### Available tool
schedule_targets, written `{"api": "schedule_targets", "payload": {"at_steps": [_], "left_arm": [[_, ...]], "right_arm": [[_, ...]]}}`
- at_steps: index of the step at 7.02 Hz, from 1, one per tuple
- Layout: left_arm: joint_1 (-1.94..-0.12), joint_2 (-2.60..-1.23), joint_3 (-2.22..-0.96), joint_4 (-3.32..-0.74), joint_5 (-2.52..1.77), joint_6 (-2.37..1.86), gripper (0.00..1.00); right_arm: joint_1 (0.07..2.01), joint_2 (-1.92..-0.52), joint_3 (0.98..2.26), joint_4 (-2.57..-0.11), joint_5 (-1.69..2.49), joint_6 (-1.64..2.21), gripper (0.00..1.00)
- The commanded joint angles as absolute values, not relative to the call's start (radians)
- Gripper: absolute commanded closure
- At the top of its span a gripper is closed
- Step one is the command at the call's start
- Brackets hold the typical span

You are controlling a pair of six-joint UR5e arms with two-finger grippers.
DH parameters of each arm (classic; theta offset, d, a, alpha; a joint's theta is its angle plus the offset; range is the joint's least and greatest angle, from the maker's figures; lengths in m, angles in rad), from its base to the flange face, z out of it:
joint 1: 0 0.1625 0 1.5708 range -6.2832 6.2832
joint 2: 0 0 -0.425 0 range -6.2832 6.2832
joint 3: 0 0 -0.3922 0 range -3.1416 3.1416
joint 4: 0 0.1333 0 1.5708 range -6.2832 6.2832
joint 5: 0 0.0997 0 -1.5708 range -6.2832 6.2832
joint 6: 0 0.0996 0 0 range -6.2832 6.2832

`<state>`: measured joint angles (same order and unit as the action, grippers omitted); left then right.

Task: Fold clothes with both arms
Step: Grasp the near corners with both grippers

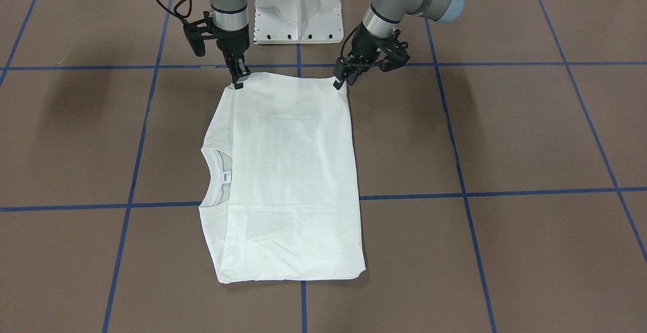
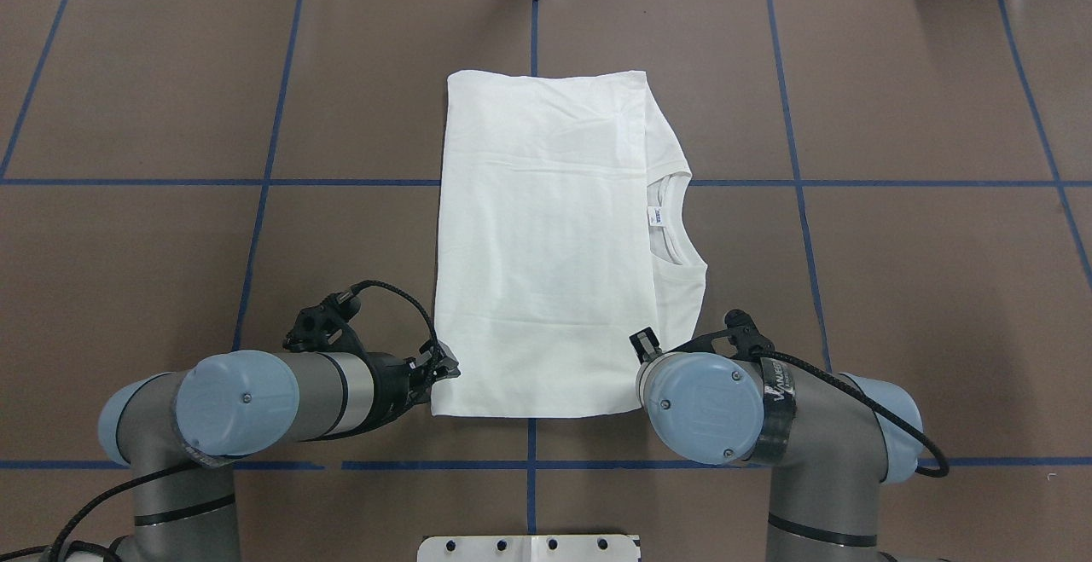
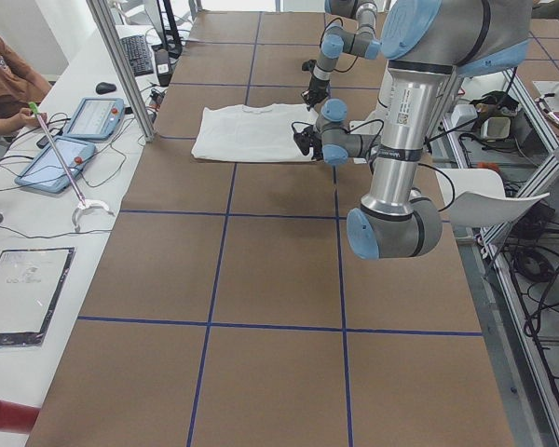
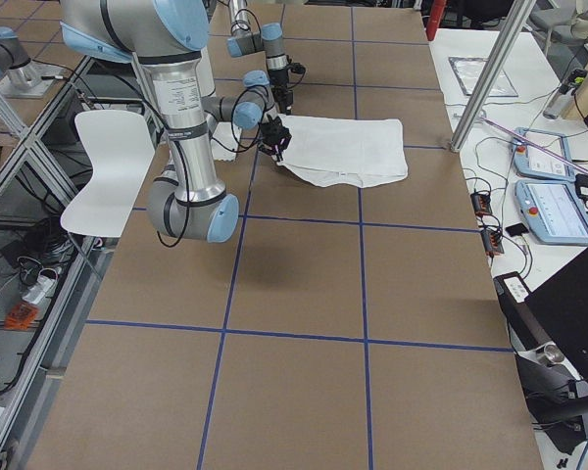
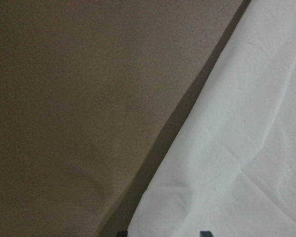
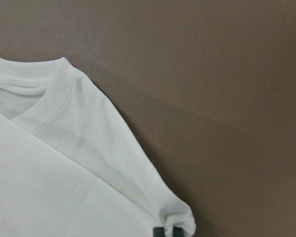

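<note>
The clothes are one white T-shirt, folded into a long rectangle and lying flat, plain face up. Its ribbed collar and small neck label show along one long edge. My right gripper is shut on the bunched near corner on the collar side; in the overhead view its wrist hides it. At the other near corner my left gripper stands open, its two tips apart over the shirt's edge.
The table is brown with a blue tape grid. The white pedestal base stands just behind the shirt. At the far side in the exterior left view, a person's arm rests by tablets and cables.
</note>
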<state>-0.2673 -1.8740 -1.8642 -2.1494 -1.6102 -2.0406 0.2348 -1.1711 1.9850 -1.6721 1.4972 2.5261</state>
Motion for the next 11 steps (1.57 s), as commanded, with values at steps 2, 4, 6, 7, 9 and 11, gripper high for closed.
{"api": "schedule_targets", "payload": {"at_steps": [2,4,6,7,9,11], "left_arm": [[-0.244,-1.871,-1.856,-2.149,-1.608,-2.042,0.47],[-0.238,-1.87,-1.856,-2.149,-1.605,-2.046,0.6],[-0.216,-1.871,-1.85,-2.149,-1.569,-2.075,1.0],[-0.216,-1.871,-1.855,-2.148,-1.569,-2.074,1.0],[-0.207,-1.797,-1.975,-2.143,-1.563,-2.085,1.0],[-0.1,-1.672,-2.15,-2.143,-1.482,-2.207,1.0]], "right_arm": [[0.235,-1.169,1.985,-1.672,1.497,2.525,1.0],[0.233,-1.167,1.985,-1.672,1.497,2.525,1.0],[0.235,-1.163,1.987,-1.672,1.497,2.525,1.0],[0.235,-1.166,1.987,-1.672,1.497,2.525,1.0],[0.216,-1.172,2.05,-1.678,1.497,2.526,1.0],[0.142,-1.173,2.164,-1.767,1.496,2.536,1.0]]}}
